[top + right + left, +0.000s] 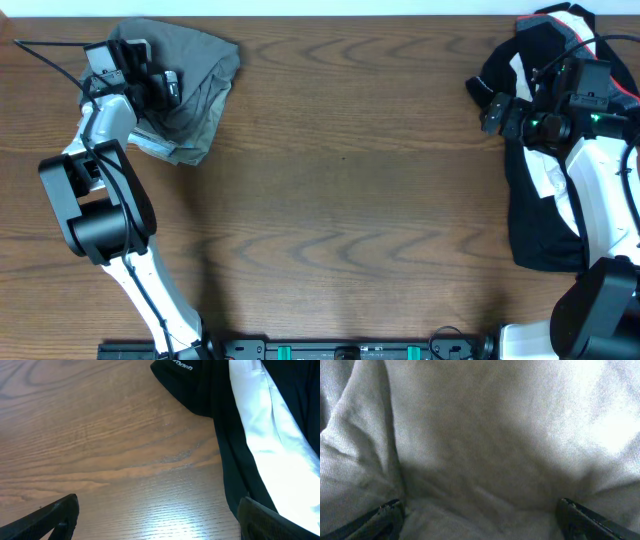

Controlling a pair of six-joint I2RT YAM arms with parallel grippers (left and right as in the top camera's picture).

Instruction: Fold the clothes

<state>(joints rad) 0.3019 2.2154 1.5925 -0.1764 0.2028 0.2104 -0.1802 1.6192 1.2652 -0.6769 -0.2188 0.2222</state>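
Overhead view, clock read off the brown wood-grain table [340, 200]. A crumpled heap of grey-olive cloth shorts [190, 90] lay at about 10 o'clock, close to the far edge, unfolded and bunched, with no waistband or legs to be made out. The left gripper [160, 88] hung directly over the heap with its jaws spread wide and nothing between them. In the left wrist view the cloth [485, 445] filled the frame and the two fingertips [385, 515] straddled a soft ridge of it, so the placement read as a lead-in to a pinch, not a grip. A black top with white and red stripes [535, 210] lay piled at 3 o'clock, running down toward 4, partly under the right arm. The right gripper [497, 112] sat at about 2 o'clock, at the top's table-side edge, jaws also wide apart and empty. Its wrist view showed bare wood [100, 450] between the fingers, with the black hem [200, 390] and a white stripe [260, 425] off to the side. Judgement: folding not yet begun, both garments parked apart, probably to leave the middle free for spreading. The loose heap may lift in a clump.
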